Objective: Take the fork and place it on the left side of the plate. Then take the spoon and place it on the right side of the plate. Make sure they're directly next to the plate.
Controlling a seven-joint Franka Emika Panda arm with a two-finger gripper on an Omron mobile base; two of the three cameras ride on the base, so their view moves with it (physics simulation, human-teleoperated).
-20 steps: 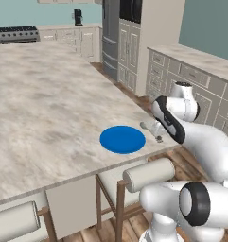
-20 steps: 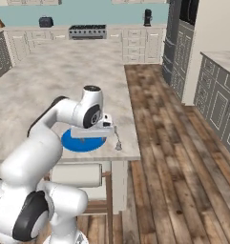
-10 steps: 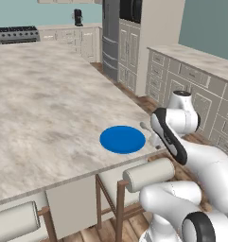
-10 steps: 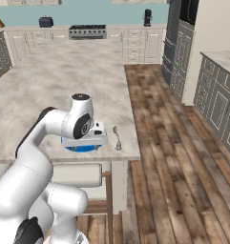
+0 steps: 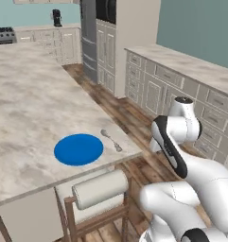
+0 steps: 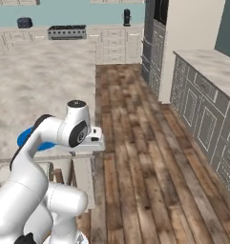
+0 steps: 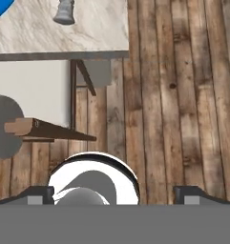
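So my pincer (image 7: 114,194) is wide open, with the two tips sitting far apart at the bottom corners of the hand view and nothing between them. It's hanging off the table's (image 5: 30,104) edge, looking down at the wood floor (image 7: 183,95), with the table corner up in the upper left of that frame. The plate (image 5: 78,149) sits left of centre in the left base view, near the table's front edge, and the spoon (image 5: 110,140) lies just to its right in that frame. The bowl points toward the far side and the handle angles down toward the table corner. It's near the plate, but I can't tell if they touch. In the hand view a sliver of blue shows at the top left corner, and a grey utensil end (image 7: 65,12) pokes in beside it. I honestly can't tell which utensil it is. A stool (image 5: 101,188) with a grey roll cushion is tucked under the table edge.
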